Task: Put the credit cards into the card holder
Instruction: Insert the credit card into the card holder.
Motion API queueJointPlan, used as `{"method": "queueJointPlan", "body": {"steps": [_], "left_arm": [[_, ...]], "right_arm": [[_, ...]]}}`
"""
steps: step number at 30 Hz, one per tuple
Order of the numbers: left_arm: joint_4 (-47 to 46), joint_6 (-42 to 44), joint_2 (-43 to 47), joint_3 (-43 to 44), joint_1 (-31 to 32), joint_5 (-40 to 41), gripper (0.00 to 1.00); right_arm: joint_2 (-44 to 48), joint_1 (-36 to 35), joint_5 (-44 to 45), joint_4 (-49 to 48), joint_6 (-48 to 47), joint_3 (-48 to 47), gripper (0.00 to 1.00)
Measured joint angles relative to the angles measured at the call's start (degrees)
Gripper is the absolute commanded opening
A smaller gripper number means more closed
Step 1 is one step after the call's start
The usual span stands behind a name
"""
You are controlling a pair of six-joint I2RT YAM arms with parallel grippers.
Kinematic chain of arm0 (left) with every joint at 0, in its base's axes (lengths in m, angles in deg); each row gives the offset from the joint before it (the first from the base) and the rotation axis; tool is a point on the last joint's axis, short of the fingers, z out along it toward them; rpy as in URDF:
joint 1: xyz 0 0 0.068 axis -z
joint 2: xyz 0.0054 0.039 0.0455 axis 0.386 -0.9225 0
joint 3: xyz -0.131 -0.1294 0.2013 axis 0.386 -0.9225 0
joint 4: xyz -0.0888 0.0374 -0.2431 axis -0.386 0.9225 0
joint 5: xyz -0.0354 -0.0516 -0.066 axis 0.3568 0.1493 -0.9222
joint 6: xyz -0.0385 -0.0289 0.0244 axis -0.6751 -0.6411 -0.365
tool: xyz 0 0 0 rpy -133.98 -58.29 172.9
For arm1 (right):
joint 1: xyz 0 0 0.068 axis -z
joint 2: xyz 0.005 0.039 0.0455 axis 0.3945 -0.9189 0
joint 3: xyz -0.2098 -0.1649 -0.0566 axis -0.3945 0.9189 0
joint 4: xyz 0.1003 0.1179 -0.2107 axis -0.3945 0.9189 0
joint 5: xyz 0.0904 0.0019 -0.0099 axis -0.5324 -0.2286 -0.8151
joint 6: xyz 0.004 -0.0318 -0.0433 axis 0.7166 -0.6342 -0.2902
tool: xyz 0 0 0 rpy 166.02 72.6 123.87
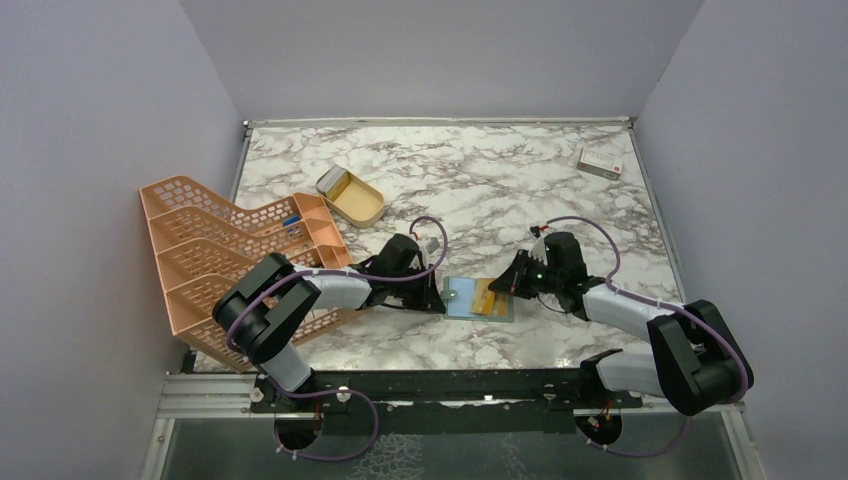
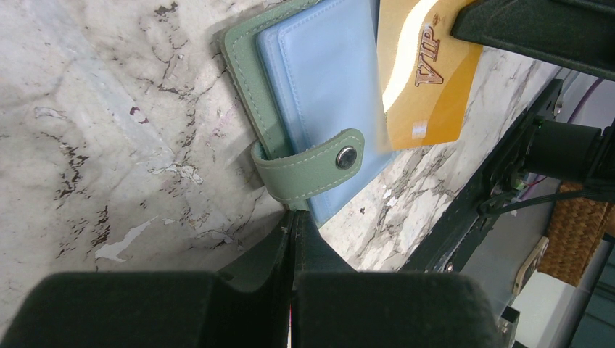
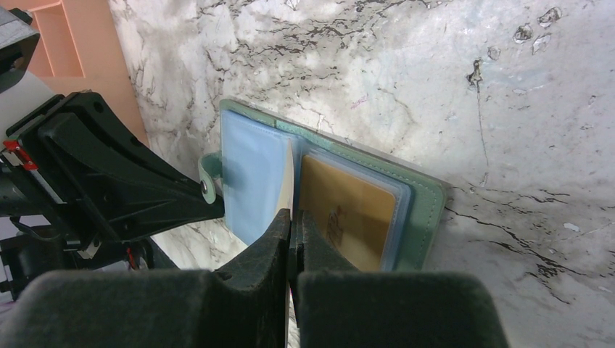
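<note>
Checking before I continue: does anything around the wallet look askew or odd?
Nothing spilled or damaged. On the wallet, the snap tab curls over the blue inner page, and the gold card pinched in the right gripper hangs tilted over it, not in a pocket.

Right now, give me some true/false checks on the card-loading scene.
1. The grey-green bifold card holder lies open on the marble table. True.
2. The right hand is open and empty. False: it is shut on a gold VIP card.
3. A tan card already sits behind a clear sleeve in the holder. True.
4. The gold oval metal tin is closed. False: its lid is open.
5. The white rectangular box sits at the table's far left. False: far right.
</note>
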Motion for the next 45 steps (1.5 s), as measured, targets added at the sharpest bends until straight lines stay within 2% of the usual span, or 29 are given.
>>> {"method": "queueJointPlan", "body": {"steps": [31,45], "left_arm": [[1.0,0.0,-0.1,0.7,0.2,0.4,0.00],[1.2,0.0,0.0,0.8,0.6,1.0,0.00]], "right_arm": [[-6.3,0.2,-4.6,-4.0,-1.0,-0.7,0.01],[-7.6,0.2,-5.4,-3.8,-2.2,-1.7,0.05]]}}
